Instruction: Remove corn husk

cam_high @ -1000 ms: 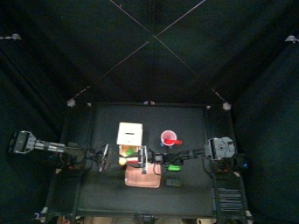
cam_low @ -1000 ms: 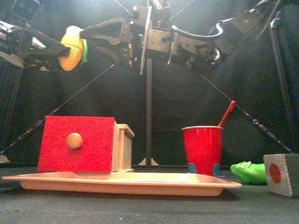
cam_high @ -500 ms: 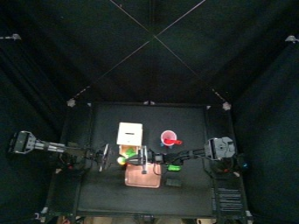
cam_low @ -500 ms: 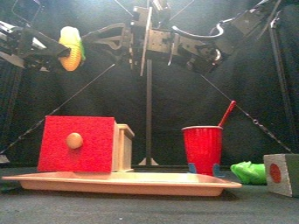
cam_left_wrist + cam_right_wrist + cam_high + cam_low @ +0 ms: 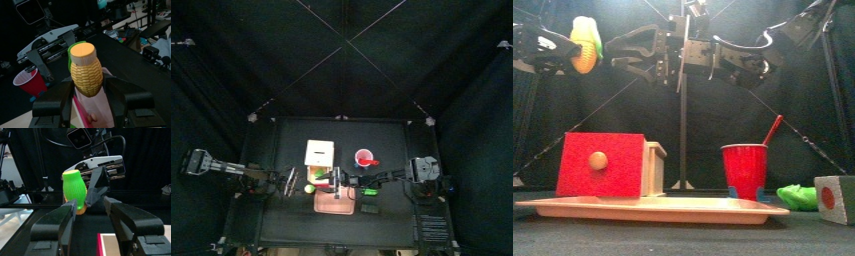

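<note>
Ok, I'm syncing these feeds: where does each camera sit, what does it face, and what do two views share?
Top: high overhead, tilted down at the table and back curtain; both arms enter from the sides.
Front: table edge, level across tray and red cup; grippers hang above.
Left wrist: on left arm, facing the corn cob held in the left gripper.
Right wrist: on right arm, facing the corn husk past the open right gripper.
Shared: both wrist views show the cob, from opposite sides.

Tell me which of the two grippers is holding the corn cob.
The left gripper: its jaws are closed on the yellow corn cob, held high above the table. The right gripper stands open and clamps nothing.
</note>
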Tool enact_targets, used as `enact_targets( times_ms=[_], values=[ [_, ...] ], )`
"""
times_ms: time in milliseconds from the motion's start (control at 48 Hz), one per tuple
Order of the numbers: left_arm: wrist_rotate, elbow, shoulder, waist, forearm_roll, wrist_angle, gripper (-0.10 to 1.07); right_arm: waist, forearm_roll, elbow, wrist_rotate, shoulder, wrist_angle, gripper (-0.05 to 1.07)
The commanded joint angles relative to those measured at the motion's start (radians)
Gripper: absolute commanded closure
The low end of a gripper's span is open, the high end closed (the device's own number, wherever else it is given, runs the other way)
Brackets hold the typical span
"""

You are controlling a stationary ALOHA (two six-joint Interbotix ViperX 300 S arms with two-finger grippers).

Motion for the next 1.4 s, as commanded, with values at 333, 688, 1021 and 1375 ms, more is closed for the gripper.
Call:
enact_targets(
  times_ms=[333, 688, 1021, 1375],
  values=[
    [0.000, -0.020, 0.020, 0.017, -0.023, -0.012, 0.36, 0.002, -0.021, -0.066, 0.002, -0.029, -0.005, 0.14],
    [0.000, -0.021, 0.020, 0.025, -0.032, -0.012, 0.36, 0.006, -0.035, -0.072, 0.003, -0.025, -0.005, 0.14],
    [0.000, -0.020, 0.020, 0.025, -0.032, -0.012, 0.36, 0.009, -0.034, -0.107, 0.005, 0.014, 0.002, 0.14],
    [0.000, -0.020, 0.018, 0.025, -0.032, -0.012, 0.36, 0.014, -0.035, -0.114, 0.002, 0.020, 0.028, 0.17]
  ],
)
